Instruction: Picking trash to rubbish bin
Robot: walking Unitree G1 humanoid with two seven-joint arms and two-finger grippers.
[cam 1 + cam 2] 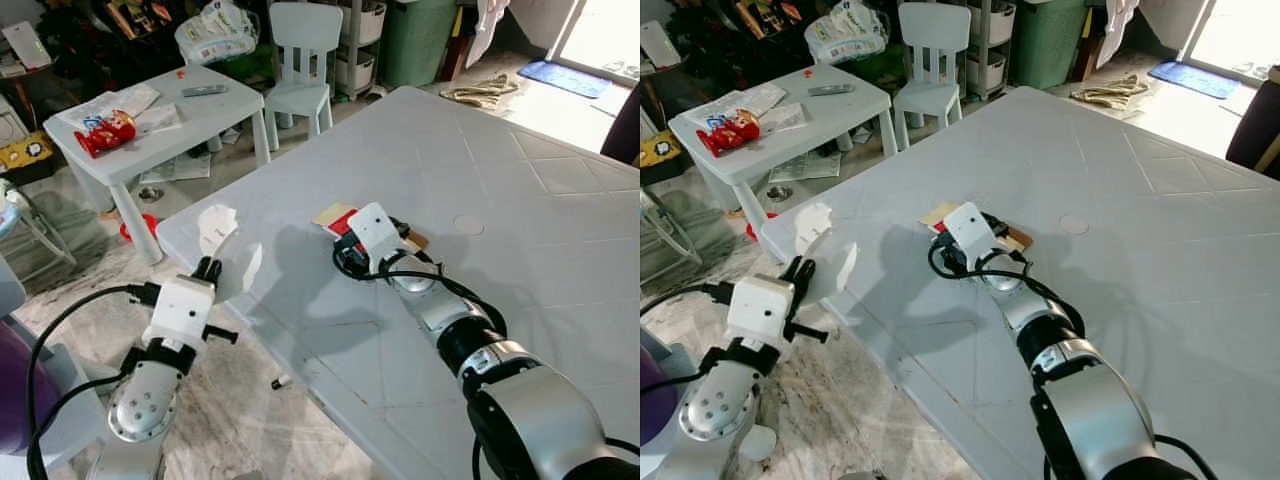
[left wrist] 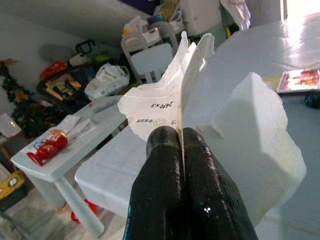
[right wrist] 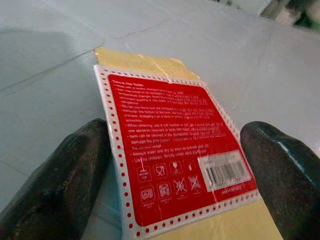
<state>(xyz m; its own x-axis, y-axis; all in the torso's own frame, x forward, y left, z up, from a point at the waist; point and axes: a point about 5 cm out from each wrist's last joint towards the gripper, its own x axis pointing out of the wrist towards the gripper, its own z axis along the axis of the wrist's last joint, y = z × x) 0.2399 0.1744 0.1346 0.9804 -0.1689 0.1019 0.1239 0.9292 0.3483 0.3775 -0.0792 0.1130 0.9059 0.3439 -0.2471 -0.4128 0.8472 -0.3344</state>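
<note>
The right gripper (image 3: 172,175) stood wide open on the grey table (image 1: 520,200), its two fingers (image 3: 55,180) flanking a flat red-and-yellow packet (image 3: 175,150) that lay between them. The left gripper (image 2: 180,142) hovered off the table's near-left corner, pinched tight on a crumpled white paper wrapper (image 2: 225,110)

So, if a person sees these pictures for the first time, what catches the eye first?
Probably the red and yellow packet flat on the big white table, with the right gripper open around it. Next, the left gripper, shut on a crumpled white wrapper beside the table's corner.
</note>
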